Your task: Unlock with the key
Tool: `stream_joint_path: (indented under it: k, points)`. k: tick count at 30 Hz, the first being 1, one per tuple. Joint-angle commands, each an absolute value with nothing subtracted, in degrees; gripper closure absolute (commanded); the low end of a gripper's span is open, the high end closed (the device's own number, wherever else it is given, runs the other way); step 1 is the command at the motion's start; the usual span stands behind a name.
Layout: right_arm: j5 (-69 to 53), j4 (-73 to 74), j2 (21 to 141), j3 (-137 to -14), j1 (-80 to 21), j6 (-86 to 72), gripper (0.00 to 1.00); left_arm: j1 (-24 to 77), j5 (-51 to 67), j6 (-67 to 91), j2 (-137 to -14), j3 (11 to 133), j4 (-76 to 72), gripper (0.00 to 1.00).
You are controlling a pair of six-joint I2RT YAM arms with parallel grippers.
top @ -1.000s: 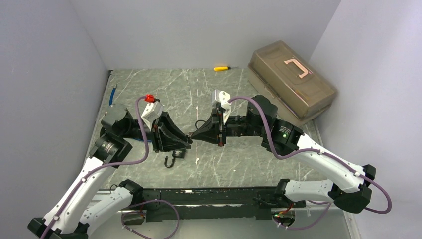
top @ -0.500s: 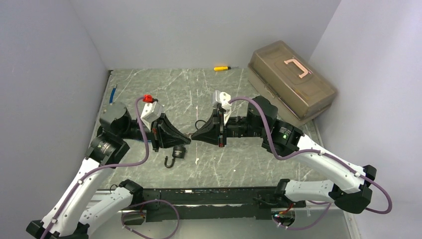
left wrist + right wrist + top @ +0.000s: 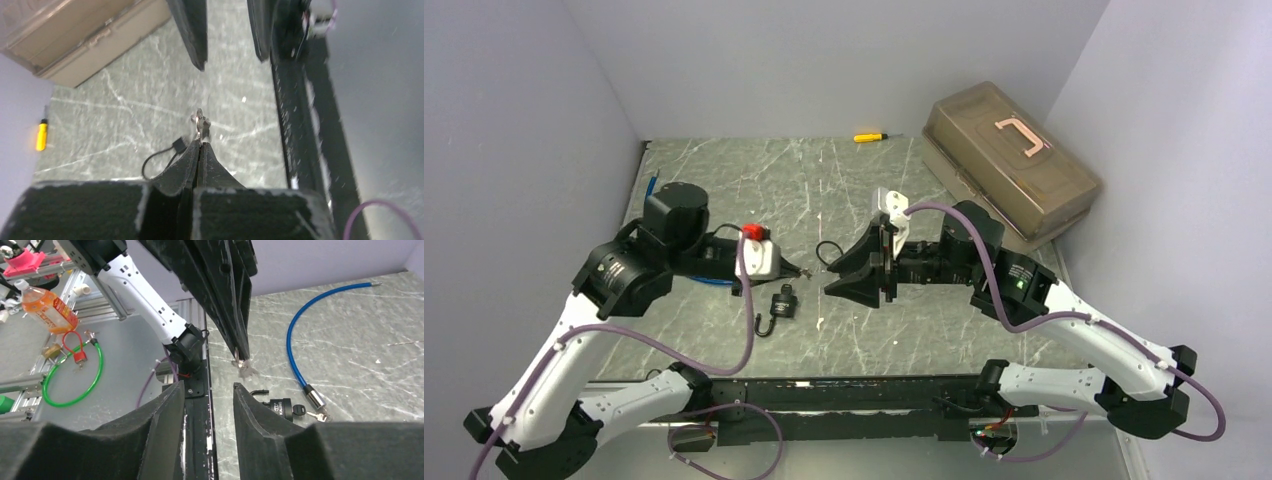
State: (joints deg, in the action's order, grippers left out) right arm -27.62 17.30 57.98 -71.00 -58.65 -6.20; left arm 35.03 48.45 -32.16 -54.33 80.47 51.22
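Note:
My left gripper (image 3: 801,271) is shut on a small silver key (image 3: 200,121) that sticks out past its tips, held above the table; the key also shows in the right wrist view (image 3: 244,367). My right gripper (image 3: 829,278) is open and empty, facing the left one a short way to its right, its fingers (image 3: 194,30) on either side of the key's line. A black padlock (image 3: 781,304) lies on the table below the grippers with its shackle swung open and a black-headed key (image 3: 298,410) in it. The padlock also shows in the right wrist view (image 3: 279,407).
A blue cable lock (image 3: 294,340) with small keys (image 3: 320,415) lies left of the padlock. A black cord loop (image 3: 825,249) lies behind the grippers. A brown toolbox (image 3: 1012,160) stands at the back right, and a yellow screwdriver (image 3: 869,137) lies at the back wall.
My right gripper has opened and drawn back to the right from the left gripper's tips. My left arm has swung and rolled its wrist, and its gripper has shut on the key.

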Motion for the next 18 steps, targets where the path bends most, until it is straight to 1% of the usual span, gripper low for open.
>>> stream_joint_path:
  k: [1, 3, 6, 9, 14, 15, 18]
  points:
    - [-29.8, 16.8, 58.8, -70.6, -58.7, -7.2, 0.53, 41.1, 33.0, -52.2, -55.9, 84.2, 63.0, 1.00]
    - [-28.9, 17.3, 59.2, -71.1, -58.7, -7.2, 0.41, 45.0, 30.0, -56.2, -56.6, 85.9, 64.5, 1.00]
    - [-25.7, 16.5, 57.6, -70.6, -58.6, -7.4, 0.37, 50.1, 23.1, -63.8, -56.1, 85.8, 66.0, 1.00]
    - [-23.7, 13.3, 55.7, -68.8, -58.1, -9.3, 0.32, 55.4, 13.7, -72.0, -53.4, 82.5, 62.9, 1.00]
    - [-29.2, 8.1, 58.1, -66.8, -55.2, -16.0, 0.32, 64.0, 0.9, -92.1, -43.1, 68.0, 44.9, 1.00]
    - [-30.8, 7.0, 58.6, -66.3, -54.3, -17.7, 0.32, 65.1, 0.3, -96.4, -40.9, 63.9, 38.6, 1.00]
    - [-35.6, 2.4, 59.5, -64.0, -50.8, -22.9, 0.32, 66.4, 0.2, -111.5, -33.8, 52.4, 25.8, 1.00]
